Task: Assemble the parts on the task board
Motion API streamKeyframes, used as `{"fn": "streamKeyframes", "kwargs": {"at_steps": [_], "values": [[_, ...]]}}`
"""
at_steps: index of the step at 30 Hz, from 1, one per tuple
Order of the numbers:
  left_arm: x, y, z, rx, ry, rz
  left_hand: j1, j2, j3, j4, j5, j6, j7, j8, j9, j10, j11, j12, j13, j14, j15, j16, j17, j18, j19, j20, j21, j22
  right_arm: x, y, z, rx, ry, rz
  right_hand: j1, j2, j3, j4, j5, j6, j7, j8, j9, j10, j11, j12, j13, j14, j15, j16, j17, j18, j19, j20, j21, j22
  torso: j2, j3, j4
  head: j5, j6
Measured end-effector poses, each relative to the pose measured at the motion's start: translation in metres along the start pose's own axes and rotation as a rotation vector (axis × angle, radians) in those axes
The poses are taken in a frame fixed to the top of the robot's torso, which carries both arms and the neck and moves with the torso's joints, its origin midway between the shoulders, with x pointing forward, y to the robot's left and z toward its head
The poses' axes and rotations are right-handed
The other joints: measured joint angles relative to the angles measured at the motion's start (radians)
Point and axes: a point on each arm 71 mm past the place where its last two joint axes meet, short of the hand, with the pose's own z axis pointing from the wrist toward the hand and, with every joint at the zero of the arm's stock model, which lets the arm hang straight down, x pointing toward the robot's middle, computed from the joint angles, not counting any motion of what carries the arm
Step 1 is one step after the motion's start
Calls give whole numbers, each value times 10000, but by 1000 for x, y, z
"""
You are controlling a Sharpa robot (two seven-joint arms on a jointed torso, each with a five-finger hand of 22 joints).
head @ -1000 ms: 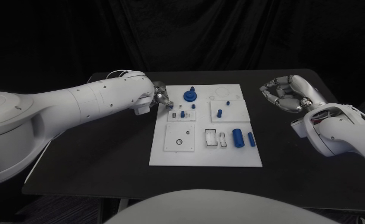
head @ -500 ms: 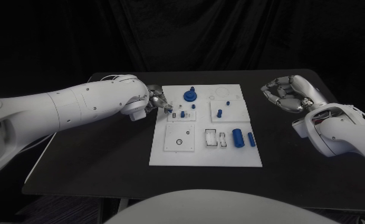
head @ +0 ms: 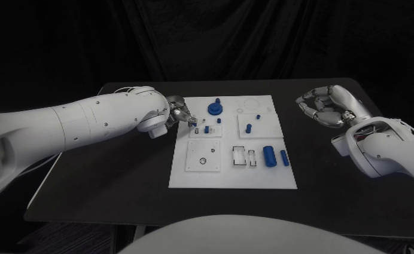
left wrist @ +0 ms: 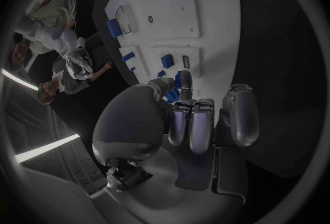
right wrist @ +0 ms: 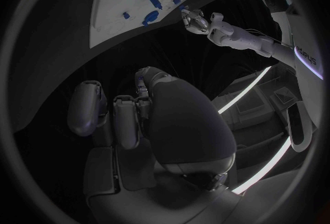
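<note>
White and flat, the task board (head: 203, 173) is lying in the middle of the black table (head: 112, 176), and the blue parts (head: 269, 156) are sitting on it. The left hand (head: 180, 112) is hovering at the board's far left edge, beside a round blue part (head: 216, 109); its fingers (left wrist: 196, 125) are curling in (whether they are pinching something, I cannot tell). The right hand (head: 322, 106) is hanging well apart from the board, fingers curling inward around nothing.
</note>
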Motion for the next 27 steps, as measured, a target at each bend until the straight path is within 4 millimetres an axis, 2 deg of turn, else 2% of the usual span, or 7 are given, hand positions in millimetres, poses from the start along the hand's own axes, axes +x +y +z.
{"fn": "streamKeyframes", "kwargs": {"at_steps": [6,27], "values": [[4,-2,-1,238,-74,-78,0,0,0,0,146,3,4,-57,-43,0,0,0,0,0,0,0,0,0,-36,37,-99,0,0,0,0,3,2,4,0,0,0,0,0,0,0,38,0,0,0,0,-1,0,0,0,0,0,0,0,0,0,6,-1,-5,3,0],[17,3,-2,303,38,-209,-1,-1,27,26,275,-5,39,-104,-74,0,0,0,0,0,0,0,0,-2,-106,37,-182,-1,0,0,-1,1,5,12,0,0,0,0,0,0,0,38,1,0,0,0,-3,0,0,0,0,1,0,0,0,7,3,-1,-8,-16,0]]}}
